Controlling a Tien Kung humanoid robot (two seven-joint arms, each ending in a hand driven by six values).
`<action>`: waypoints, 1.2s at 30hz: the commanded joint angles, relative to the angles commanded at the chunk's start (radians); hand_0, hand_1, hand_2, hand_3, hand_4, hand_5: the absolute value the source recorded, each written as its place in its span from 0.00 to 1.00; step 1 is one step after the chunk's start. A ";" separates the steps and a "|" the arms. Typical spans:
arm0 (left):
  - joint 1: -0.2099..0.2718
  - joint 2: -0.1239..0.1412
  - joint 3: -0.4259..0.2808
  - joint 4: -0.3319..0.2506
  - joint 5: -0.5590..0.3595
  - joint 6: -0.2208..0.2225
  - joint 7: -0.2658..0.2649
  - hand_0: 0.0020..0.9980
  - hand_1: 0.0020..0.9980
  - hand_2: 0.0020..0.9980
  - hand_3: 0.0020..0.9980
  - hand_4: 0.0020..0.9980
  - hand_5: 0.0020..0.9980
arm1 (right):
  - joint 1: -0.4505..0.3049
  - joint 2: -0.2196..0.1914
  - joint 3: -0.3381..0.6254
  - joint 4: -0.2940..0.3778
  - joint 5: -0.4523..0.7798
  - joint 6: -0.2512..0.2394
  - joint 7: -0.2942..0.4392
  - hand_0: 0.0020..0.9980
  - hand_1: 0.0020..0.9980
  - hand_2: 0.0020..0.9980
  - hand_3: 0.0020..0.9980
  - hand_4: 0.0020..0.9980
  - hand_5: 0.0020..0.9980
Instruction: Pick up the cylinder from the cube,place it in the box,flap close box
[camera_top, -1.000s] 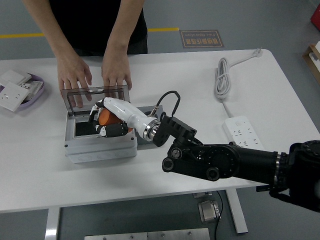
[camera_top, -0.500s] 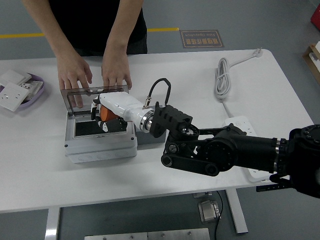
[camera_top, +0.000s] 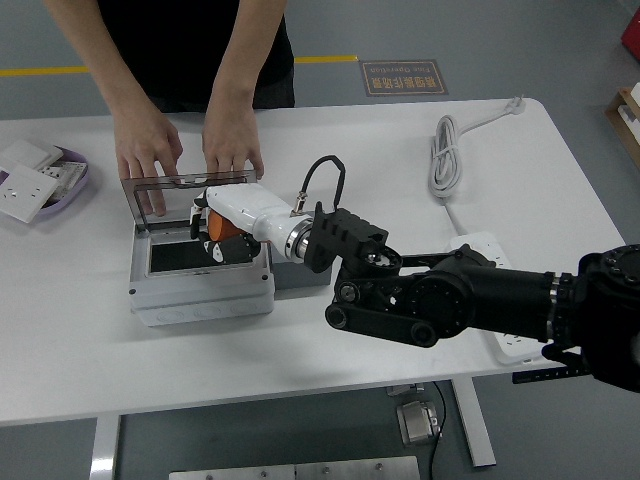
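Right hand (camera_top: 222, 232), white-shelled, fingers curled around the orange cylinder (camera_top: 221, 228), now sits over the open grey plastic box (camera_top: 200, 285), no higher than a second ago. Cylinder not released. Person's hands (camera_top: 190, 150) steady the clear hinged lid (camera_top: 190, 185). Placement apparently pending; flap closing remains.

Person (camera_top: 170, 40) cut off above the chest by top edge. Orange cylinder (camera_top: 218, 228) mostly hidden under the right hand (camera_top: 225, 222). Box (camera_top: 200, 265) interior partly blocked. Power strip (camera_top: 480, 262) half behind arm. Left tray (camera_top: 45, 175) cropped.
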 joint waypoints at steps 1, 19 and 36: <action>0.000 0.000 0.001 0.000 0.000 0.000 0.000 0.63 0.65 0.63 0.67 0.72 0.25 | -0.001 0.000 -0.004 -0.002 0.007 -0.003 0.003 0.26 0.33 0.42 0.37 0.01 0.00; -0.004 -0.001 -0.004 -0.004 0.011 0.000 0.000 0.63 0.65 0.63 0.67 0.72 0.25 | -0.017 0.000 -0.023 -0.029 0.065 0.000 0.042 0.75 0.64 0.64 0.57 0.06 0.01; -0.012 -0.001 0.002 -0.003 0.010 0.001 -0.002 0.63 0.65 0.63 0.67 0.72 0.25 | -0.020 0.000 -0.018 -0.033 0.050 0.026 0.050 0.83 0.75 0.77 0.76 0.83 0.36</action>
